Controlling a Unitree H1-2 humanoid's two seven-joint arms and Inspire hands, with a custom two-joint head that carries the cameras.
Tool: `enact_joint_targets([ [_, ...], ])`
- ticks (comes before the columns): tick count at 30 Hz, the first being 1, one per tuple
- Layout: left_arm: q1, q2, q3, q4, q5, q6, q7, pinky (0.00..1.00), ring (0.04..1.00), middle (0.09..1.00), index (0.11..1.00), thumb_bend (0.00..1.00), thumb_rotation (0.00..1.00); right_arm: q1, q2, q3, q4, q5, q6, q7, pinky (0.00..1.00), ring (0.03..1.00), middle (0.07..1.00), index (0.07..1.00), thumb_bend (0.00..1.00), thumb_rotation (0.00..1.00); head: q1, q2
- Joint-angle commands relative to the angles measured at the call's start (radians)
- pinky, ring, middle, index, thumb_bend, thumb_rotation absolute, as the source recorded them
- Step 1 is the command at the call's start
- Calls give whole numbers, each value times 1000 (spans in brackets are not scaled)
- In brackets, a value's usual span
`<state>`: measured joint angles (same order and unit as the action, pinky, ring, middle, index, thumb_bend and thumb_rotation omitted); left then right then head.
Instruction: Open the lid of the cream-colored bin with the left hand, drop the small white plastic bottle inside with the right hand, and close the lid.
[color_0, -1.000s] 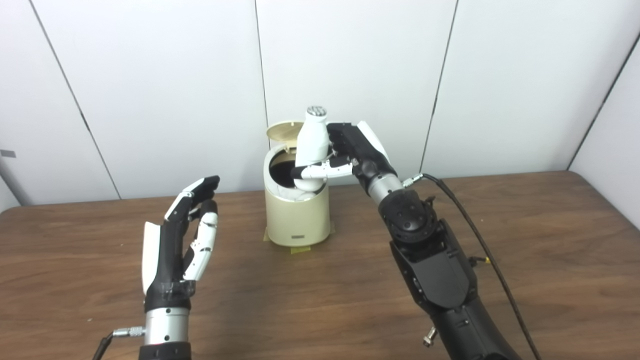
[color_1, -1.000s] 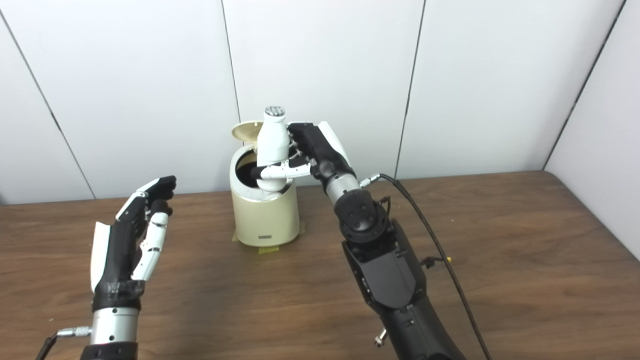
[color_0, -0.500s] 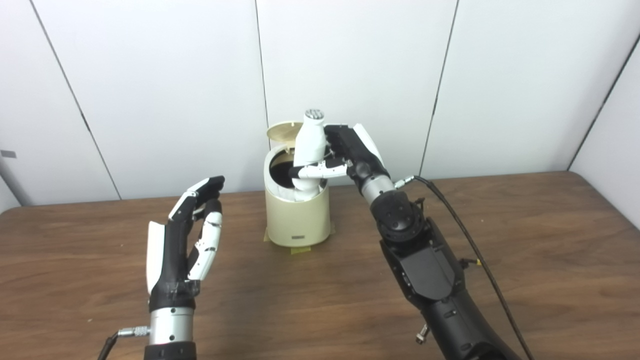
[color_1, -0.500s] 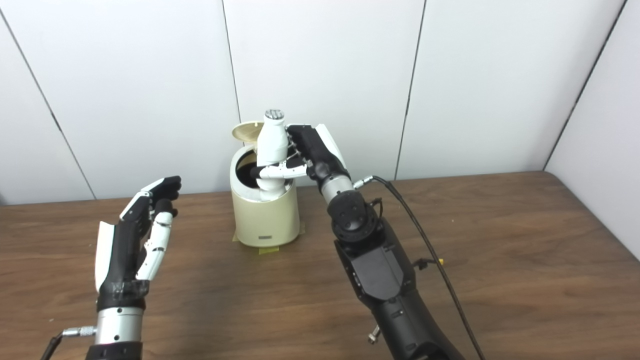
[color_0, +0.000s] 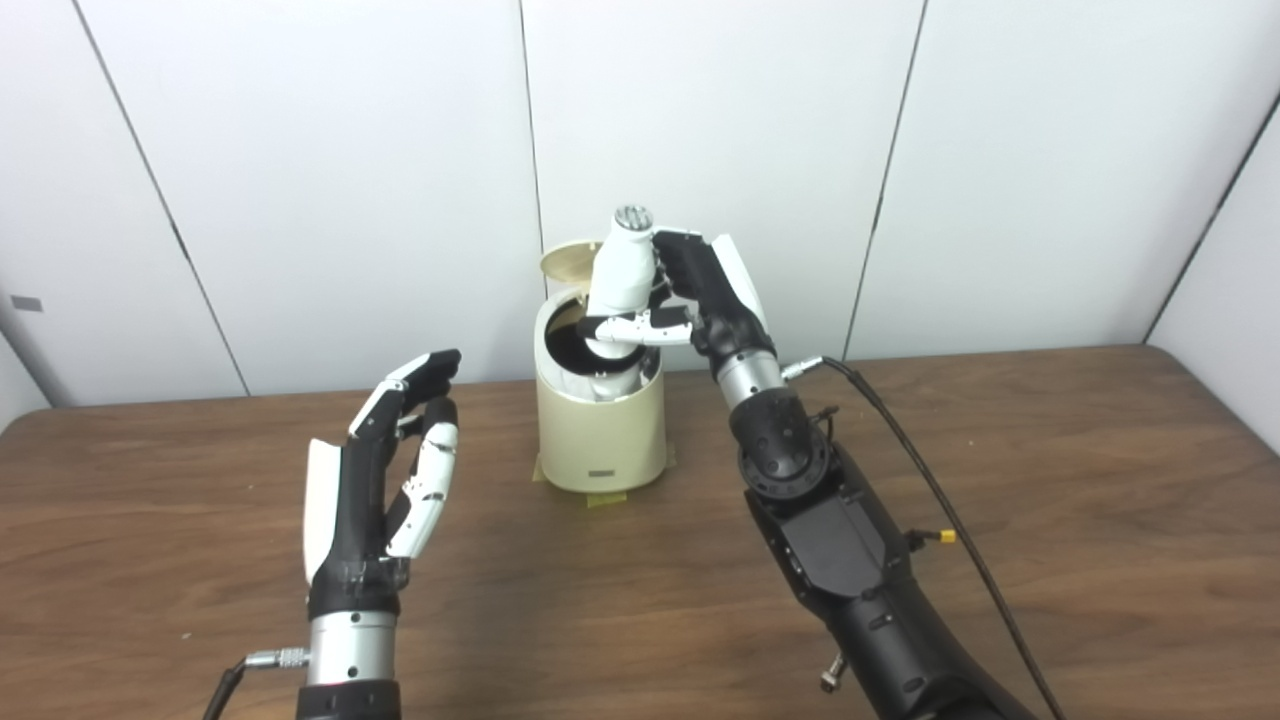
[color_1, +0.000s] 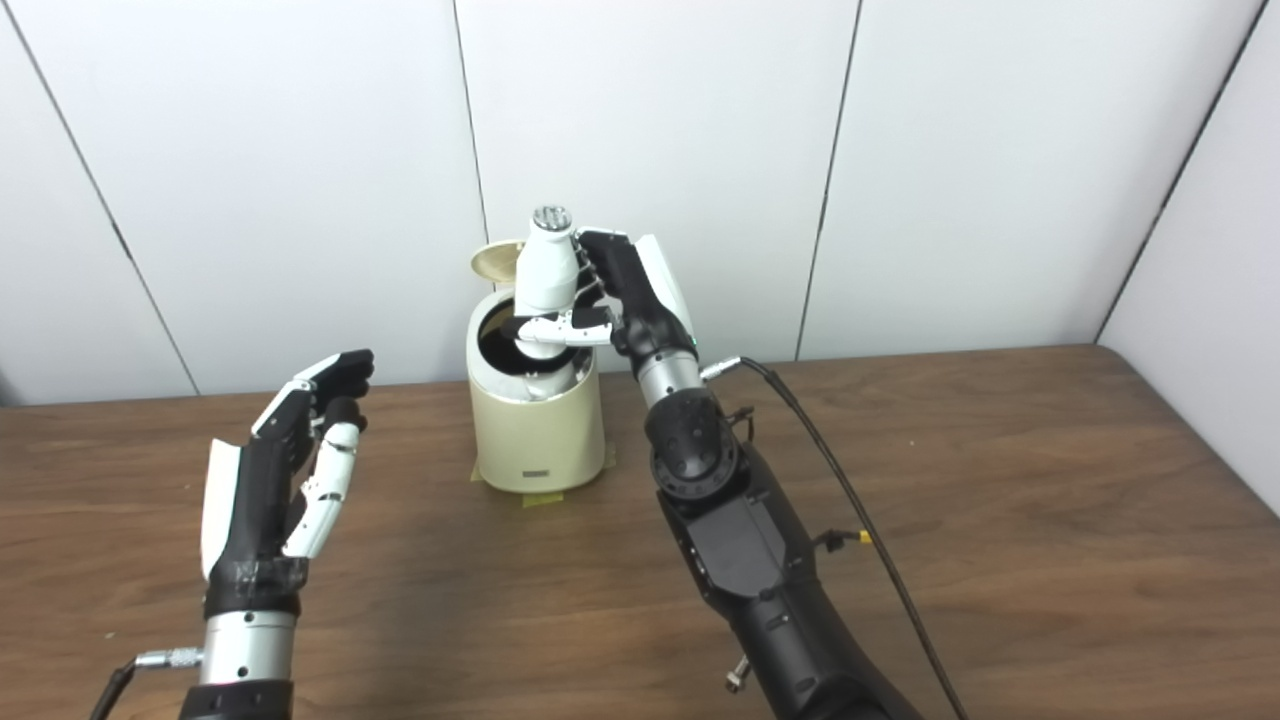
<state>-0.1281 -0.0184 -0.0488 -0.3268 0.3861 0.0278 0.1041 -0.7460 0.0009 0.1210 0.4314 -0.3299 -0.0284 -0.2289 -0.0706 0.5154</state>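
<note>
We see a table (color_0: 1050, 480) of dark brown wood with visible grain and a matt finish. The bin (color_0: 600, 430) looks like smooth cream plastic. The bottle (color_0: 622, 275) is white plastic, slightly glossy, with a silvery cap.

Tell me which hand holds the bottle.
The right hand, gripping the white bottle over the open bin; the left hand is empty.
</note>
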Motion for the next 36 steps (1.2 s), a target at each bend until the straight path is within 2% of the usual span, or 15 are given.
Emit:
enact_joint_targets([
  [1,-35,-3,-5,-29,5,-25,6,683,792,800,792,302,754,-67,7,1,4,-22,-95,-50,344,430,478,512,518,0,-1,2],
  [4,-34,-3,-6,-30,7,-28,8,680,789,798,792,298,749,-75,16,-5,49,-25,-145,-90,336,426,477,517,517,0,1,2],
  [10,-35,0,-6,-29,6,-34,9,698,790,798,798,298,766,-89,19,-2,104,-43,-185,-132,326,421,475,521,516,0,1,4],
  [15,-36,0,-8,-29,10,-38,11,694,786,795,796,291,763,-84,4,14,151,-36,-253,-107,338,428,475,512,518,0,4,3],
  [21,-37,-3,-8,-36,17,-36,16,694,785,794,795,302,785,-67,-37,56,224,-62,-343,-82,347,422,482,508,518,0,5,4],
  [27,-35,-2,-6,-44,17,-27,12,702,792,799,797,311,805,-62,-64,94,264,-99,-429,-96,370,429,488,493,519,0,3,7],
  [36,-34,-4,-6,-42,9,-24,10,716,797,802,802,315,799,-57,-113,212,264,-109,-441,-169,370,424,500,489,519,0,2,7],
])
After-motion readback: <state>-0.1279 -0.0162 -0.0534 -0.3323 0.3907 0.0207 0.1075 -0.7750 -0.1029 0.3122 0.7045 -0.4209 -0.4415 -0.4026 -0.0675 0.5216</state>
